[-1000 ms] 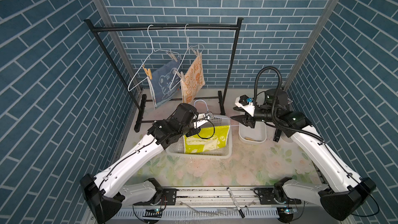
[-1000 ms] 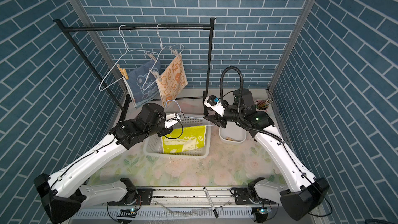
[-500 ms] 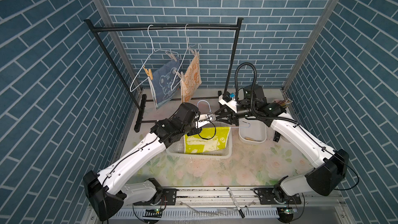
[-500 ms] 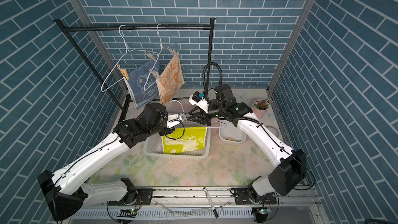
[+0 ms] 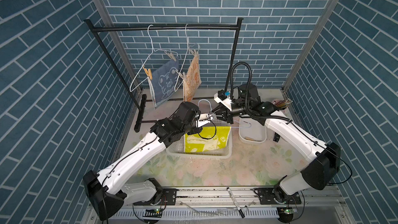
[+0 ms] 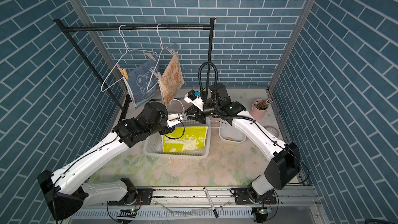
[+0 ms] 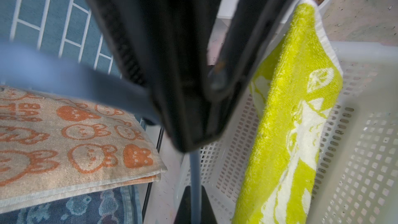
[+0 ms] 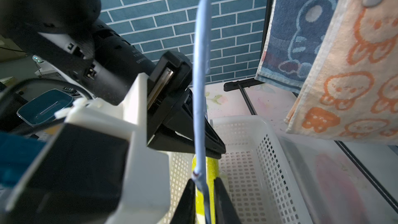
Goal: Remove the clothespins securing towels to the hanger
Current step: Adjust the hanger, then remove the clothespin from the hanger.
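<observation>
A pale blue hanger [image 5: 204, 102] is held over the basket, and the yellow-green towel [image 5: 206, 138] droops from it. My left gripper [image 7: 195, 190] is shut on its wire. My right gripper [image 8: 203, 185] faces the left one, closed in around the wire just below the twisted neck [image 8: 197, 174]. On the rail, the denim-blue towel [image 5: 164, 82] and the orange towel [image 5: 192, 76] hang from white hangers. A tan clothespin [image 5: 148, 73] and pale clothespins [image 5: 172, 56] [image 5: 195, 52] [image 5: 183, 76] pin them there. No clothespin shows on the yellow-green towel.
The white perforated basket [image 5: 215, 155] sits mid-table. To its right a white bin [image 5: 263, 134] holds a tan clothespin [image 5: 249, 138]. A pink cup of pencils [image 5: 280, 104] stands at the back right. The black rack's post [image 5: 233, 61] rises behind my right arm.
My right arm swung left from above the white bin to the blue hanger's neck, and its jaws narrowed around the wire. The left arm stayed put with the hanger.
</observation>
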`<action>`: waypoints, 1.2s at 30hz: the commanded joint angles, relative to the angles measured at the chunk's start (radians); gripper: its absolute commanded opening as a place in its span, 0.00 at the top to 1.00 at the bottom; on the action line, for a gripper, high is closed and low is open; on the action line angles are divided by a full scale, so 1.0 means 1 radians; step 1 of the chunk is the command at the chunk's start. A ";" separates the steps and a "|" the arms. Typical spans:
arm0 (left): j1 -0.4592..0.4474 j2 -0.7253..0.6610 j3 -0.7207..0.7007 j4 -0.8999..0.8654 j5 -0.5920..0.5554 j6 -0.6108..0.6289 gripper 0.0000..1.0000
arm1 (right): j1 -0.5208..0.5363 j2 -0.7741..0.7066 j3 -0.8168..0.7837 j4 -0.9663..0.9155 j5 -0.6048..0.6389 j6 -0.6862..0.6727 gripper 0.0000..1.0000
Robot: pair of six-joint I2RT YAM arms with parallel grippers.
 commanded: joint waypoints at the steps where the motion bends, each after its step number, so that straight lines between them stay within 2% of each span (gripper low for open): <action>1: -0.007 0.005 0.044 0.020 0.006 -0.009 1.00 | 0.007 0.013 -0.004 0.046 -0.039 0.033 0.89; 4: -0.006 0.000 0.050 0.021 0.006 -0.023 1.00 | 0.008 0.013 -0.011 0.049 -0.039 0.031 1.00; 6: -0.006 -0.008 0.049 0.024 0.005 -0.037 0.96 | 0.007 0.010 -0.021 0.055 -0.037 0.022 1.00; 11: -0.004 -0.036 0.058 -0.001 0.026 -0.093 0.57 | 0.008 -0.026 -0.082 0.144 0.011 -0.009 1.00; 15: 0.031 -0.083 0.061 -0.015 0.100 -0.178 0.47 | 0.008 -0.055 -0.135 0.246 0.059 -0.021 1.00; 19: 0.137 -0.153 0.050 -0.010 0.174 -0.307 0.40 | 0.008 -0.090 -0.189 0.322 0.096 -0.068 1.00; 24: 0.367 -0.218 0.028 -0.008 0.342 -0.509 0.35 | 0.018 -0.167 -0.299 0.419 0.194 -0.177 1.00; 26: 0.443 -0.225 0.017 -0.013 0.414 -0.552 0.35 | 0.029 -0.196 -0.335 0.441 0.230 -0.234 1.00; 29: 0.496 -0.225 -0.010 -0.011 0.489 -0.545 0.35 | 0.041 -0.231 -0.375 0.446 0.269 -0.326 1.00; 36: 0.510 -0.183 0.006 -0.068 0.567 -0.410 0.34 | 0.071 -0.288 -0.447 0.419 0.338 -0.571 1.00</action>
